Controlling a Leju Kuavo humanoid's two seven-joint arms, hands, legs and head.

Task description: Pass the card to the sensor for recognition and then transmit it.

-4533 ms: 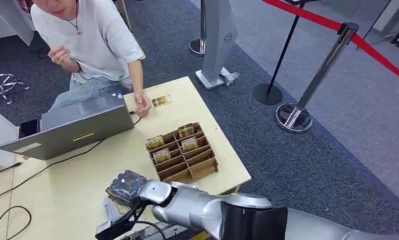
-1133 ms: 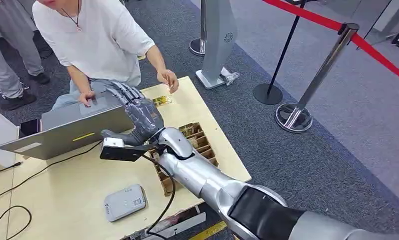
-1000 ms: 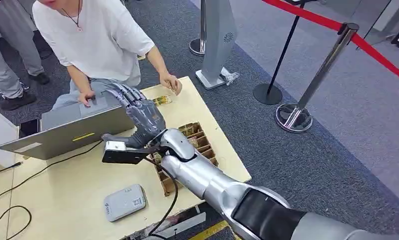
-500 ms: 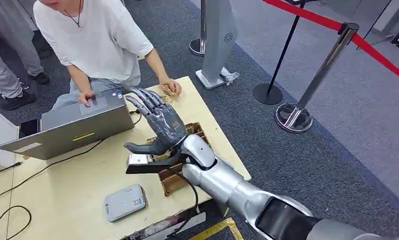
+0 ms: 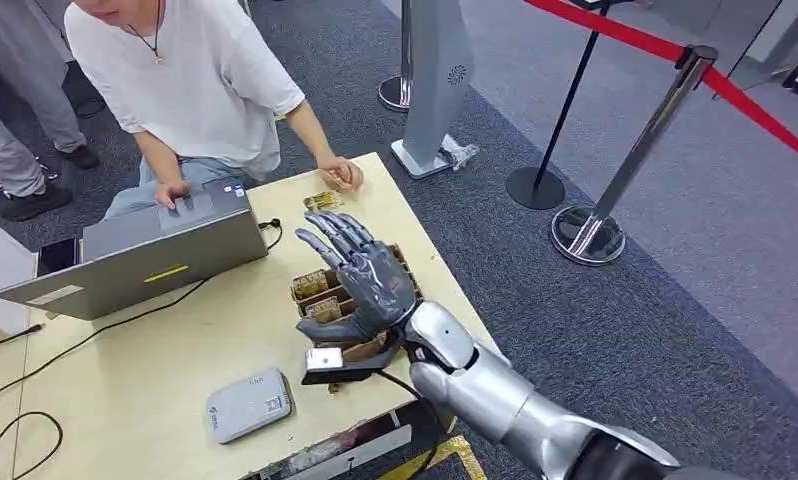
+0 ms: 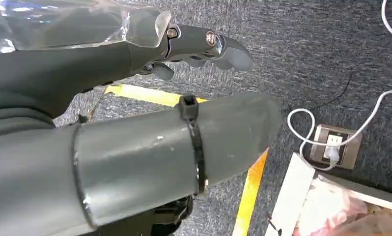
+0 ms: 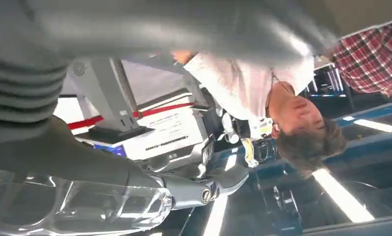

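Head view: the right hand point(image 5: 363, 283) is wide open over the card box point(image 5: 367, 300), holding nothing. Cards stand in slots so they are easy to pick. One card point(image 5: 322, 201) lies by the person's hand point(image 5: 341, 173). The sensor point(image 5: 250, 404) lies flat, ready for a card.

Left wrist view: the left hand point(image 6: 135, 103) hangs over the floor; I cannot tell its state.

Right wrist view: fingers point(image 7: 204, 189) spread apart.

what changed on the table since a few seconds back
The right hand rose from the grey sensor at the table's near edge, swung out toward the person, then came back over the card organizer, fingers spread and holding nothing. The person's hand moved to rest beyond the card at the far edge. The laptop, sensor and organizer stayed put.
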